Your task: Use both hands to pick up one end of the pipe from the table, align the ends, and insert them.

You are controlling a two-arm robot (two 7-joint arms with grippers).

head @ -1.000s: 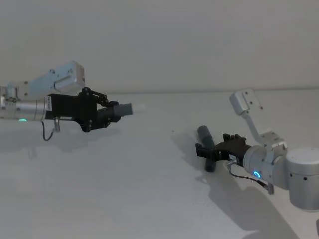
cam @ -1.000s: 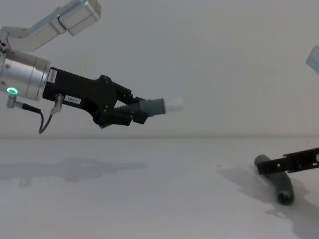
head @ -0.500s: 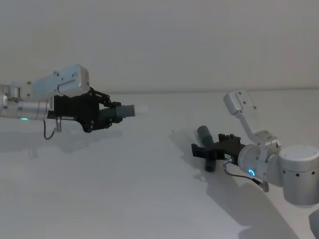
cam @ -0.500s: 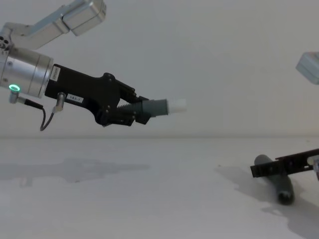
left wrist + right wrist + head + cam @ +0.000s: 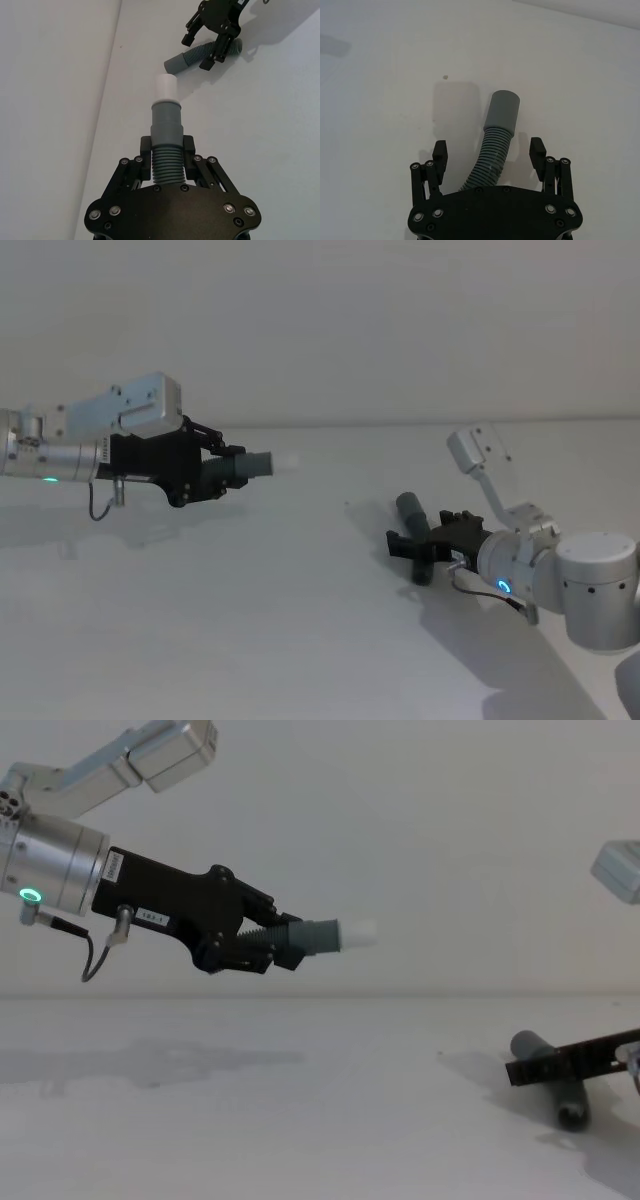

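Left gripper (image 5: 222, 472) is up in the air, fingers clamped on the ribbed part of the white-tipped hose piece (image 5: 258, 463). Right gripper (image 5: 488, 146) is down low, fingers wide open either side of the other hose piece (image 5: 501, 112), which lies on the tabletop (image 5: 250, 620).
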